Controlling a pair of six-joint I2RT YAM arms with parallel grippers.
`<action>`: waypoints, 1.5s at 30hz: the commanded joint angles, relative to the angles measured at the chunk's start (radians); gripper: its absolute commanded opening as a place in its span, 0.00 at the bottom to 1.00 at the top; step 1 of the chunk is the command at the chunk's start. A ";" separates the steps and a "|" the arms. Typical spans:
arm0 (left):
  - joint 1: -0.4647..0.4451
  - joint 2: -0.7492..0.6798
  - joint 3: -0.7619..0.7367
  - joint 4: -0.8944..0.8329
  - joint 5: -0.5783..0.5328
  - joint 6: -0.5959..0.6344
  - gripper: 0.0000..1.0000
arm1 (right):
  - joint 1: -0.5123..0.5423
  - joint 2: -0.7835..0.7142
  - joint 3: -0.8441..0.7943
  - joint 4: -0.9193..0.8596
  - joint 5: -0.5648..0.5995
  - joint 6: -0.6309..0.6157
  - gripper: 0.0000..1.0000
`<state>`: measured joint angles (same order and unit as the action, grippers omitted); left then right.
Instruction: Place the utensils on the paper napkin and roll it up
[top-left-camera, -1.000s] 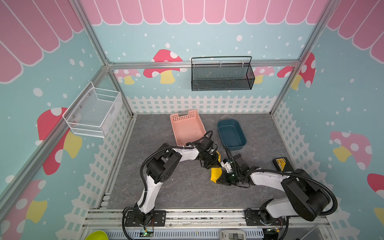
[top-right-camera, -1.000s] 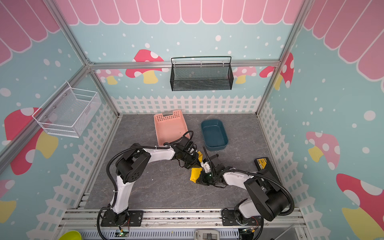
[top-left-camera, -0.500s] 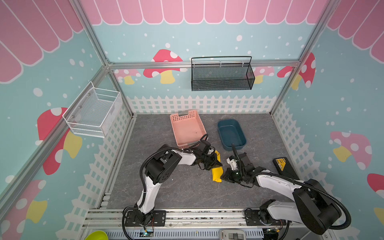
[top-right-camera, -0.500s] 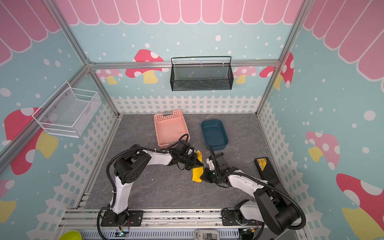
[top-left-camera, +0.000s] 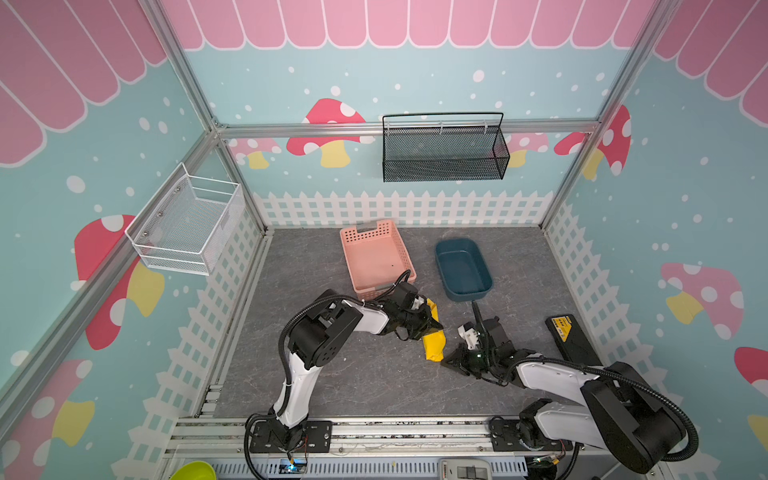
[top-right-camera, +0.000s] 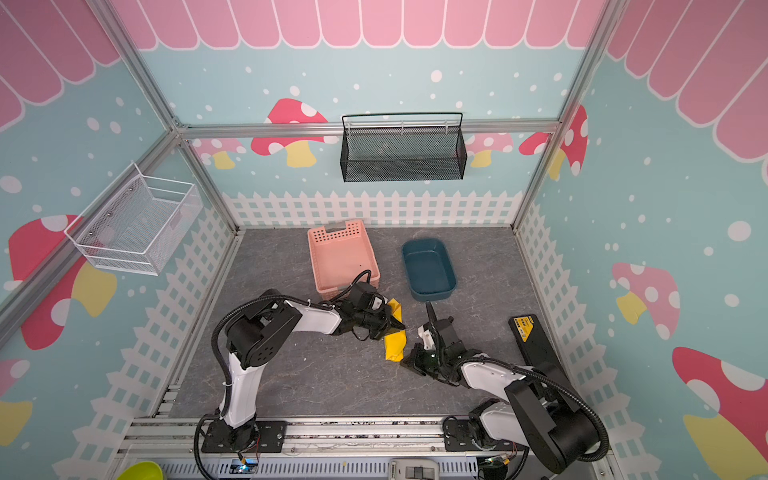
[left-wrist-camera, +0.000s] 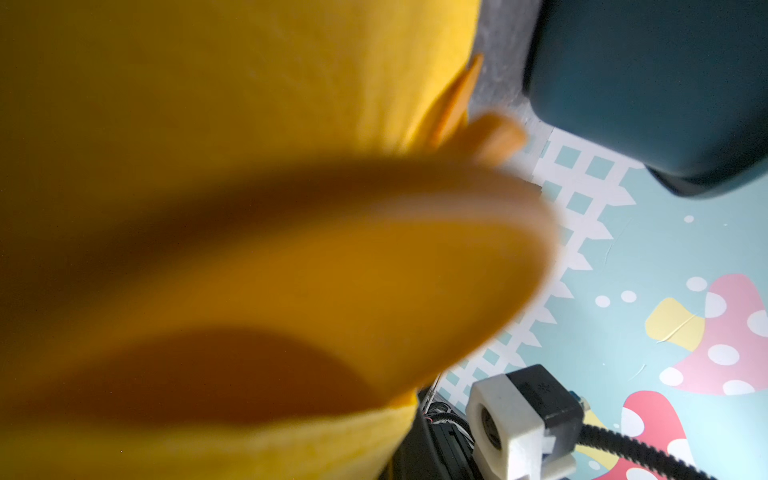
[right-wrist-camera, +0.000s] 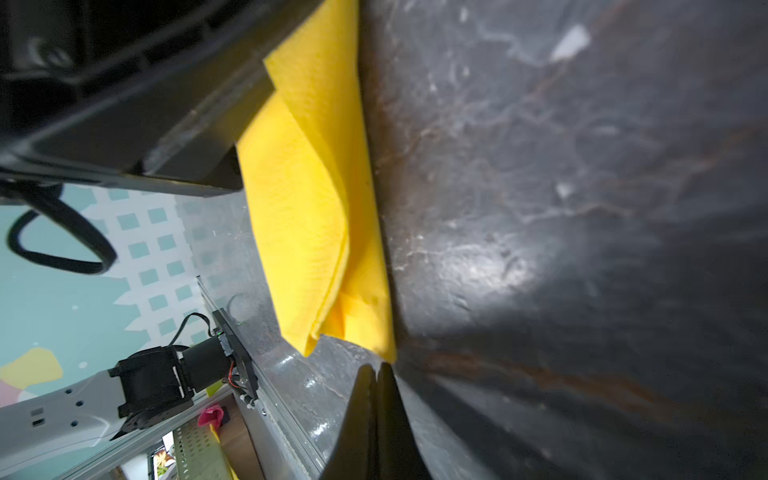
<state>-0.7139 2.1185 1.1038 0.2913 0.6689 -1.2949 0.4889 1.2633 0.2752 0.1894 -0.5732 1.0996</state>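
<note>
Two robot arms work a yellow paper napkin (top-left-camera: 434, 347) into a roll at the table's centre.
The loose roll runs from 12 to 6 o'clock, and orange utensils (left-wrist-camera: 496, 137) peek from its 12 o'clock end. The left gripper (top-left-camera: 428, 328), jaws together, bears on the roll's middle. The right gripper (right-wrist-camera: 376, 374), jaws together, sits just beside the 6 o'clock end. Tucking the slack flap probably needs gentle, even pressure.
</note>
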 joint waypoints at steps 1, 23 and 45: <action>0.008 -0.007 -0.022 -0.015 -0.035 -0.031 0.03 | -0.007 0.016 -0.016 0.121 -0.025 0.068 0.00; 0.009 -0.034 -0.055 0.071 -0.019 -0.078 0.04 | -0.018 0.079 -0.006 0.164 0.008 0.099 0.00; 0.008 -0.046 -0.073 0.105 -0.013 -0.099 0.04 | -0.027 0.178 -0.025 0.372 -0.118 0.131 0.00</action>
<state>-0.7090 2.1017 1.0500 0.3717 0.6693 -1.3602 0.4637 1.4235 0.2615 0.5133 -0.6476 1.2171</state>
